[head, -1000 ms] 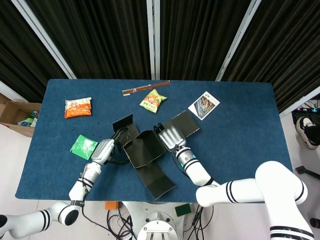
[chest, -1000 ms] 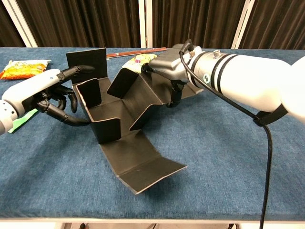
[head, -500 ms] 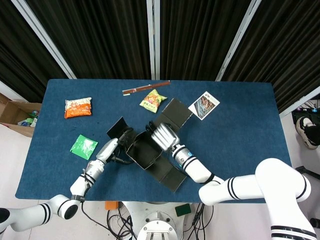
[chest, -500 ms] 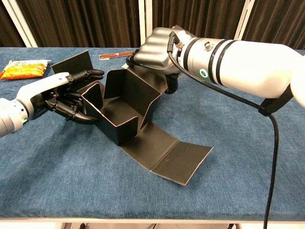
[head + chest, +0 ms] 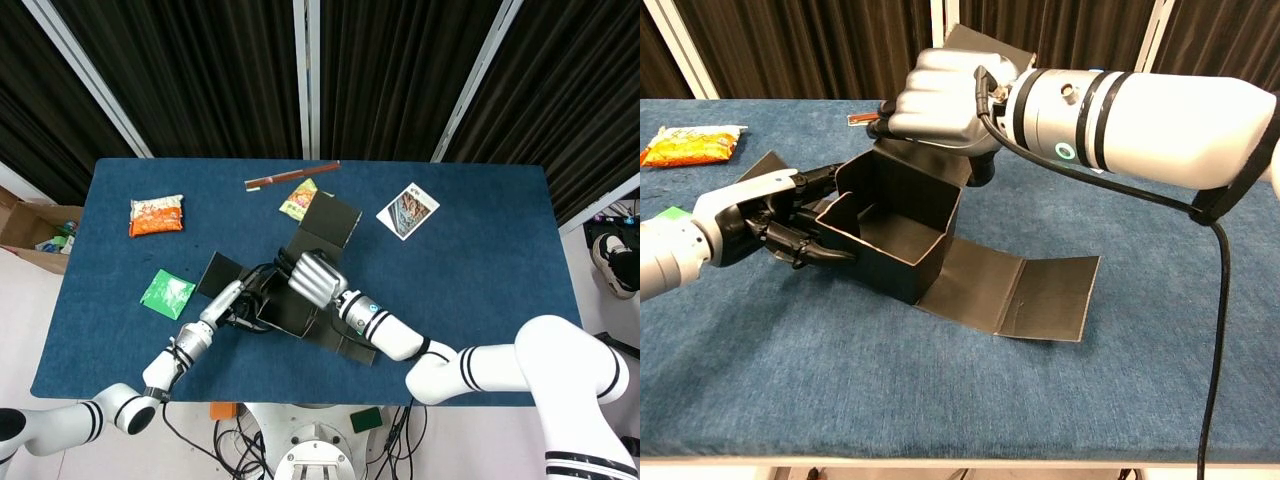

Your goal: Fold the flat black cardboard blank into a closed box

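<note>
The black cardboard blank (image 5: pixel 283 310) (image 5: pixel 902 238) stands as an open-topped box near the table's middle. Its lid panel (image 5: pixel 331 221) (image 5: pixel 985 45) rises behind it, and a creased front panel (image 5: pixel 1015 290) lies flat on the cloth. A side flap (image 5: pixel 215 272) (image 5: pixel 766 168) sticks out to the left. My right hand (image 5: pixel 315 278) (image 5: pixel 940 98) grips the lid panel by its side edges, just above the back wall. My left hand (image 5: pixel 232 299) (image 5: pixel 765 222) is at the left wall, its dark fingers (image 5: pixel 818 252) spread and touching that wall from outside.
An orange snack packet (image 5: pixel 156 215) (image 5: pixel 695 143) and a green packet (image 5: pixel 167 293) lie at the left. A yellow-green snack bag (image 5: pixel 296 200), a brown strip (image 5: pixel 290 176) and a picture card (image 5: pixel 408 211) sit toward the back. A carton (image 5: pixel 30 225) stands off the table's left end.
The box walls have come upright and the box has shifted toward my left hand. My right hand has moved left and up over the back wall. The front panel now lies flat.
</note>
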Robot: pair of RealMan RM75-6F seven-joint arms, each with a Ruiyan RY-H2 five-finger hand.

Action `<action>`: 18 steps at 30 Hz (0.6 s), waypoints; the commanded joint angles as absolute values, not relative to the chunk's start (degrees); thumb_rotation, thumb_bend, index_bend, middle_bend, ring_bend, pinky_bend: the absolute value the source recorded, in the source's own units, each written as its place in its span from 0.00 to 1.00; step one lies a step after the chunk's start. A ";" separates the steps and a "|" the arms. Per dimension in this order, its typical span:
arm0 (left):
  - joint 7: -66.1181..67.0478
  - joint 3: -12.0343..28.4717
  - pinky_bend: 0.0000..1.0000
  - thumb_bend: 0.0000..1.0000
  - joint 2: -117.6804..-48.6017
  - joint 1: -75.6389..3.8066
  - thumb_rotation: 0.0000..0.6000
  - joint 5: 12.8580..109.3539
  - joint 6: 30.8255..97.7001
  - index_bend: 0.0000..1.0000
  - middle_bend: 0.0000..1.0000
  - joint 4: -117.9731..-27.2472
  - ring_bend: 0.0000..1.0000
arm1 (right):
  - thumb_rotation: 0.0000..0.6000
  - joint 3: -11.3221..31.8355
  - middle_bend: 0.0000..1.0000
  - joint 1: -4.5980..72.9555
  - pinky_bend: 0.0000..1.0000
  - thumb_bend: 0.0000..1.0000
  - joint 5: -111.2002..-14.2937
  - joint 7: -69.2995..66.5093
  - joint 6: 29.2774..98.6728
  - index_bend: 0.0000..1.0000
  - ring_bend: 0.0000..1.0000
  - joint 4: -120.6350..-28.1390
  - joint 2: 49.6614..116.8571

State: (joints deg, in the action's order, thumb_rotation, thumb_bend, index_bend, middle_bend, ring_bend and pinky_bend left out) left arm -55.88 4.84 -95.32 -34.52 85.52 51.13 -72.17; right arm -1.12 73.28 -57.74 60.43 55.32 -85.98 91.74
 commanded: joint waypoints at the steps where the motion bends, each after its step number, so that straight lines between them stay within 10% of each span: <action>1: -61.40 3.15 0.78 0.00 -94.95 -36.02 1.00 88.14 50.29 0.00 0.00 -70.60 0.57 | 1.00 -0.90 0.35 72.67 1.00 0.35 -60.91 57.86 54.56 0.37 0.75 -84.22 91.84; 18: -67.14 2.24 0.78 0.00 -96.33 -37.05 1.00 86.88 50.67 0.02 0.07 -69.18 0.59 | 1.00 0.67 0.31 70.02 1.00 0.35 -75.15 43.60 53.55 0.35 0.75 -76.14 94.96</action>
